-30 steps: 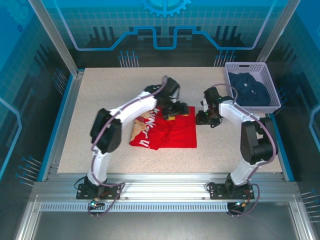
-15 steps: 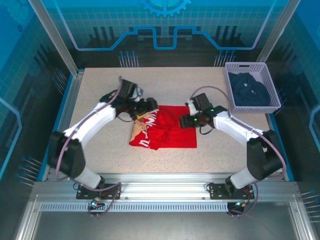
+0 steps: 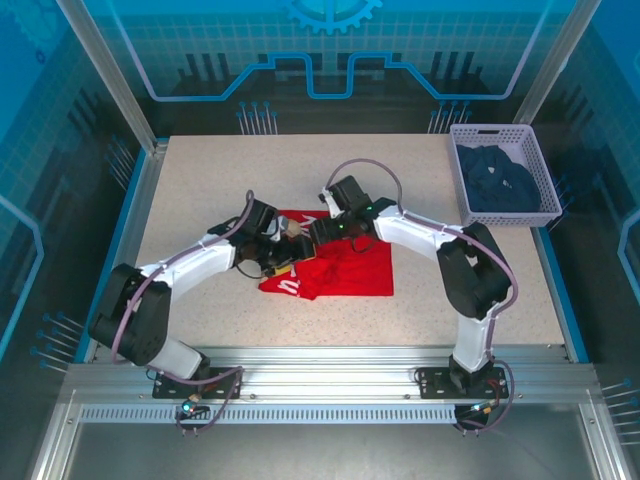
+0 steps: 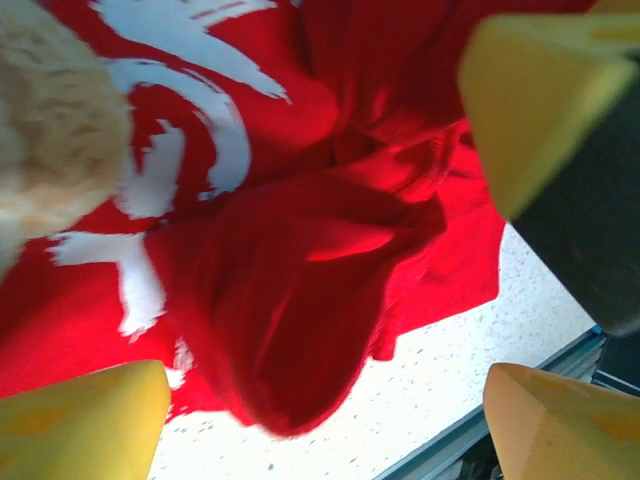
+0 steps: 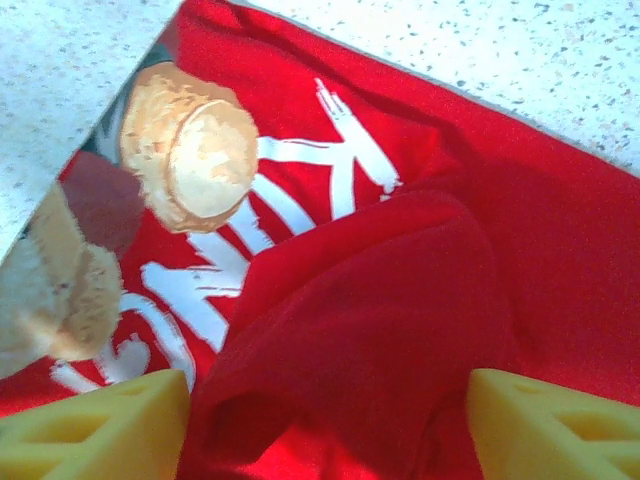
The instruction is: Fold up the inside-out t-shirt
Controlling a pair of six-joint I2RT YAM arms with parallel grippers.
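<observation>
Overhead view: the bright red soft cloth t-shirt lies rumpled and partly folded on the speckled beige worktop, directly beneath both pincers. The left pincer hangs over the garment's left edge, and the right pincer is just beside it, on its right and slightly farther out. Well away to the right of the right pincer, at the far corner of the worktop, stands a white perforated plastic basket holding a dark navy garment. Left wrist view: the left pincer is spread wide, its yellow fingertips far apart and clamping nothing. A raised fold of plain red cloth runs ahead of it and between the fingers, with bare worktop just below the fold. The white lettering and the tan teddy-bear print lie ahead to the left, and one yellow-padded finger of the right pincer intrudes ahead to the right. Right wrist view: the right pincer also stands wide, yellow fingertips well apart. A rumpled ridge of red cloth rises between them, and neither finger is visibly pressed against it. The teddy-bear print and lettering lie ahead to the left, face up, and bare worktop borders the t-shirt beyond them.
</observation>
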